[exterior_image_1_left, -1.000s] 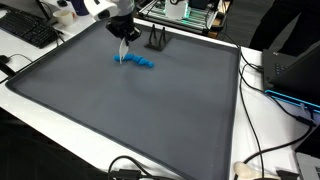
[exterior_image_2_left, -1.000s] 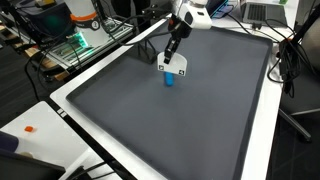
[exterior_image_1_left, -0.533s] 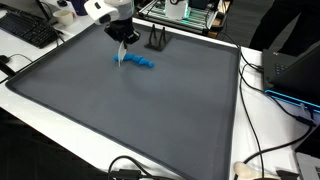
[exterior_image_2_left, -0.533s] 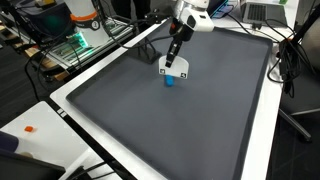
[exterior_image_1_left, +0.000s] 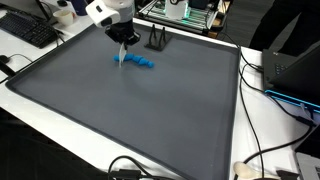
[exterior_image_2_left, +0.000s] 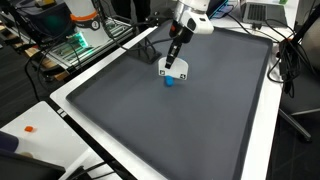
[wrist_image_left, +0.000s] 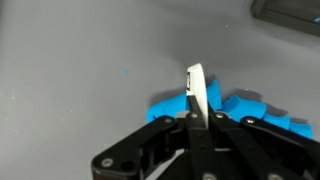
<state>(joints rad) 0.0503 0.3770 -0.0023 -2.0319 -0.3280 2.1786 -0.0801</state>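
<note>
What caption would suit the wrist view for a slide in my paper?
Black jaws shut on a thin white flat plate over a blue knobbly roll of modelling dough on the grey mat.

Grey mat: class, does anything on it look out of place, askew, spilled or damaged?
Nothing stands out. The blue object lies alone toward one edge of the mat, nothing spilled; the gripper is shut on a thin white piece right by it.

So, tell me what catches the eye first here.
The bright blue object stands out, lying on the big grey mat near its edge in an exterior view. Right above it the hand is shut on a broad white plate that hangs close to the blue piece. A small black stand sits just beyond them.
</note>
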